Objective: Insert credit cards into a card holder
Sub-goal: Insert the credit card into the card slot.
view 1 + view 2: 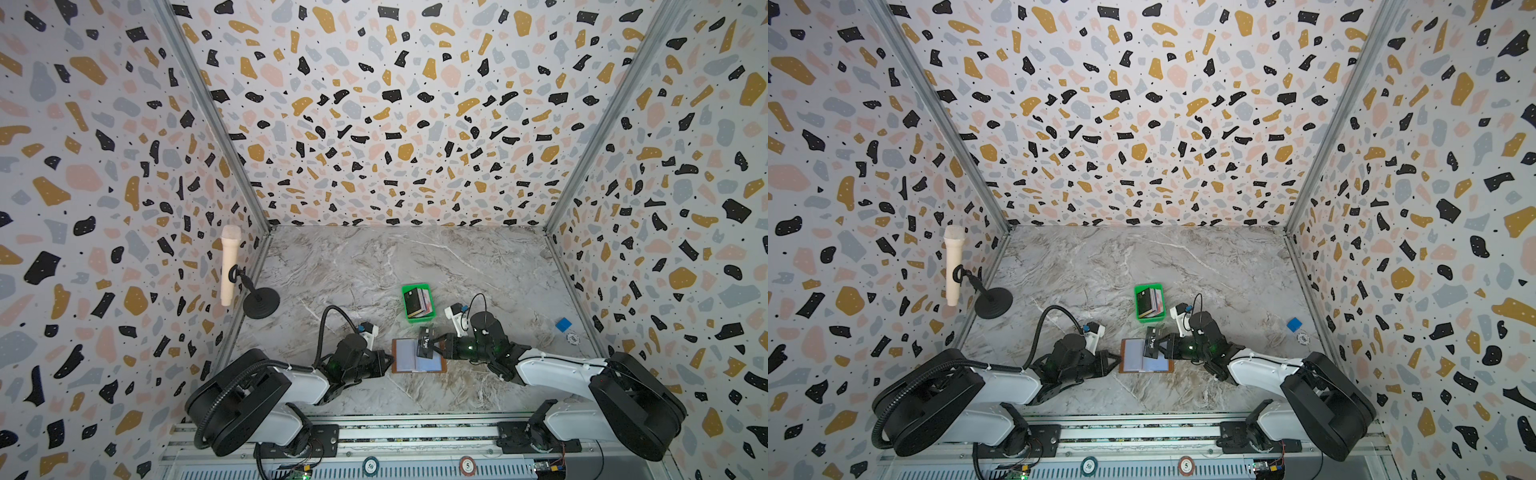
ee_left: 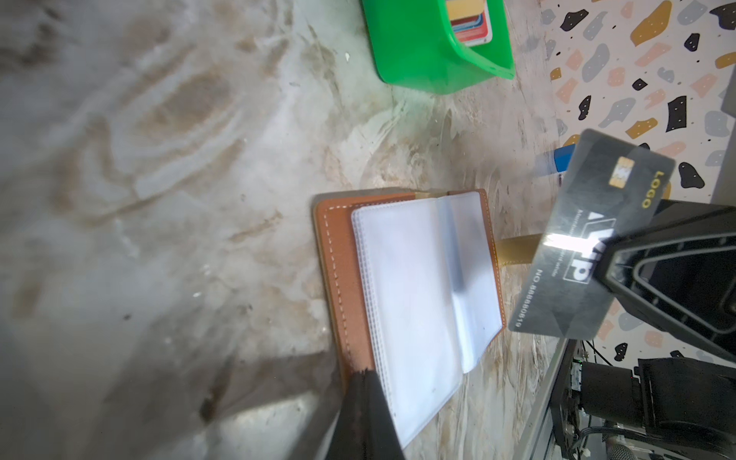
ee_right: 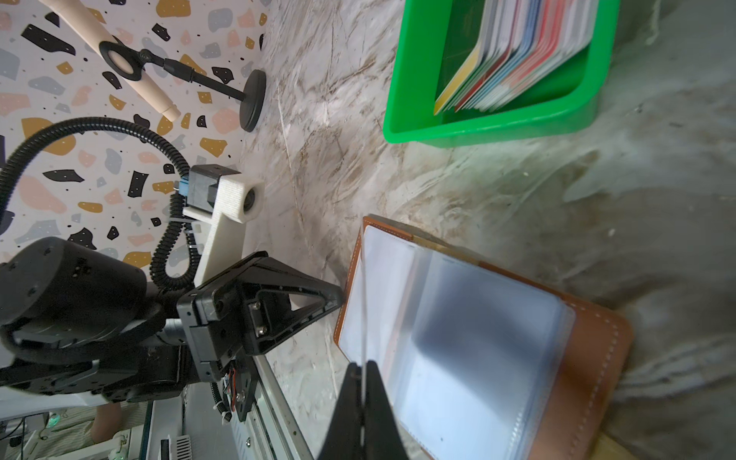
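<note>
Card holder lies opened flat on the marbled desk, near the front edge and between the two arms. Its pale sleeves face up and, as far as the wrist views let me see, all are empty. The left gripper has its jaws closed on the outer edge of the leather cover, which looks to me like pinning the card holder in place. The right gripper has its jaws clamped on one dark card marked VIP, tilted above the sleeves on the side nearer that arm and, I judge, clear of them. So the work looks barely begun: one card is picked and brought over, and none is seated. The rest of the credit cards stand on edge in the green tray just behind the holder. What is left is to find a sleeve's mouth, slide this card in, and repeat for the stack. A cream microphone on a black stand sits by the left wall, well apart. A blue block and a poker chip just beside it lie near the right wall, also out of the way. Nothing lies between card and sleeves. The hindrances I would guess at are the limp, flat sleeves whose openings hardly show, the snap tab poking out under the held card, and the tray close by the right wrist.
</note>
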### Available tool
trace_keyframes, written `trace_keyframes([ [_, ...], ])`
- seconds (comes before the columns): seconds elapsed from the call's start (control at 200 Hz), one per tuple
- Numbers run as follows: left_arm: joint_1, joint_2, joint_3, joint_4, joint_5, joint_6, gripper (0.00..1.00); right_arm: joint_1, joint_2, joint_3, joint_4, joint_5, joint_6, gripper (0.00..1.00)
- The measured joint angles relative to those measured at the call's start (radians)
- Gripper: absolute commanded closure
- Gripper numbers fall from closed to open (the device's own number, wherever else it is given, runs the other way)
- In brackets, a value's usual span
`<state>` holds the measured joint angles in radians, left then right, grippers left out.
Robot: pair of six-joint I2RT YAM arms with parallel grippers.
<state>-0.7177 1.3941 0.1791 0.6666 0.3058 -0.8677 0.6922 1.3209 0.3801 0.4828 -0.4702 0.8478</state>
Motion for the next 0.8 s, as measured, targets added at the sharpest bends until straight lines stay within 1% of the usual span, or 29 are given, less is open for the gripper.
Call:
trace_keyframes([
  [0.135, -0.01, -0.018, -0.001, -0.015, -0.001, -0.008, 1.0, 0.0, 0.023, 0.0, 0.0, 0.0, 0.0, 1.0],
  [0.3, -0.011, -0.148, 0.002, -0.076, -0.023, -0.007, 1.0, -0.002, 0.023, 0.0, -0.001, 0.0, -0.001, 1.0],
  [0.375, -0.011, -0.175, 0.02, -0.097, -0.034, 0.001, 1.0, -0.003, 0.023, 0.0, 0.0, 0.0, -0.001, 1.0],
  [0.446, -0.011, -0.163, 0.045, -0.106, -0.038, 0.012, 1.0, -0.003, 0.023, 0.0, 0.001, 0.0, -0.001, 1.0],
  [0.561, -0.011, -0.102, 0.077, -0.105, -0.039, 0.023, 1.0, -0.003, 0.026, 0.0, 0.002, 0.0, -0.001, 1.0],
  [0.686, -0.011, -0.042, 0.084, -0.108, -0.044, 0.033, 1.0, -0.003, 0.028, 0.0, 0.002, 0.0, -0.001, 1.0],
  [0.796, -0.011, -0.023, 0.084, -0.115, -0.055, 0.042, 1.0, -0.003, 0.037, 0.0, 0.007, 0.0, -0.001, 1.0],
])
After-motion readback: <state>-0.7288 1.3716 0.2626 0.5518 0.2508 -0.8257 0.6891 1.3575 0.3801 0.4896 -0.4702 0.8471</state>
